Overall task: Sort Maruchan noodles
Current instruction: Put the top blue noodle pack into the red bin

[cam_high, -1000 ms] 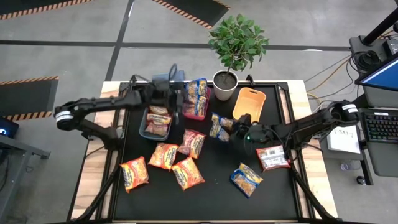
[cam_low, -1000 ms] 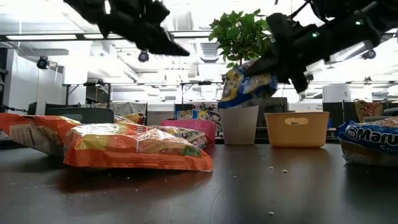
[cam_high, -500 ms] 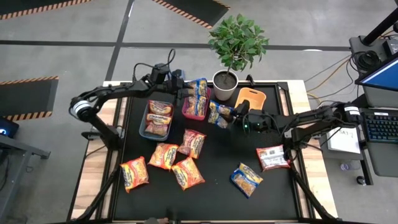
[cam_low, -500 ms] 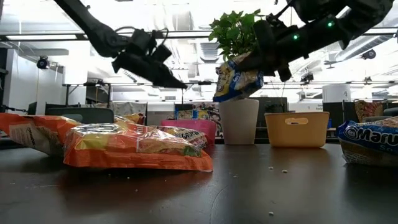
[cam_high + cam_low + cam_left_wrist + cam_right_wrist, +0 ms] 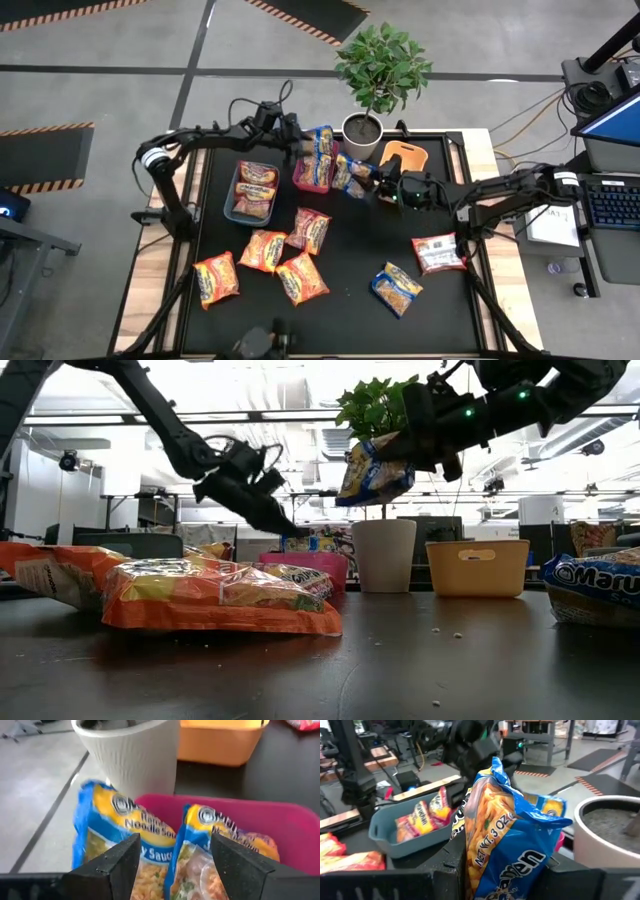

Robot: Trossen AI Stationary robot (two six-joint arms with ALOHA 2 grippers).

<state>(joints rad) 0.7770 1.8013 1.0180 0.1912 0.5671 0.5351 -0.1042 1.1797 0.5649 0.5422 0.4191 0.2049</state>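
Note:
My right gripper [image 5: 378, 185] is shut on a blue-yellow Maruchan packet [image 5: 350, 176], held in the air just right of the pink bin [image 5: 300, 180]. My left gripper [image 5: 172, 865] stands open right over two blue-yellow packets [image 5: 210, 850] that stand on edge in that bin; whether it touches them I cannot tell. Red packets [image 5: 254, 192] lie in the teal bin [image 5: 232, 200]. Several orange packets [image 5: 265, 250], a red one [image 5: 438, 252] and a blue one [image 5: 397, 288] lie flat on the black table. My right gripper pinches one end of the blue-yellow packet [image 5: 492, 865] between its two fingers. The fingers come level from the table's right. The packet sticks out past the fingertips, lifted clear of the table, with its free end [image 5: 500, 770] crumpled.
A white pot [image 5: 362, 137] with a green plant stands at the far edge, between the pink bin and the orange bin [image 5: 402, 160]. The two arms are close together over the far middle. The near right part of the table [image 5: 350, 320] holds few packets.
My left gripper has swung toward the table's right and far side and come down to the pink bin. My right gripper has carried the blue-yellow packet up and toward the pink bin, and the packet has tipped somewhat.

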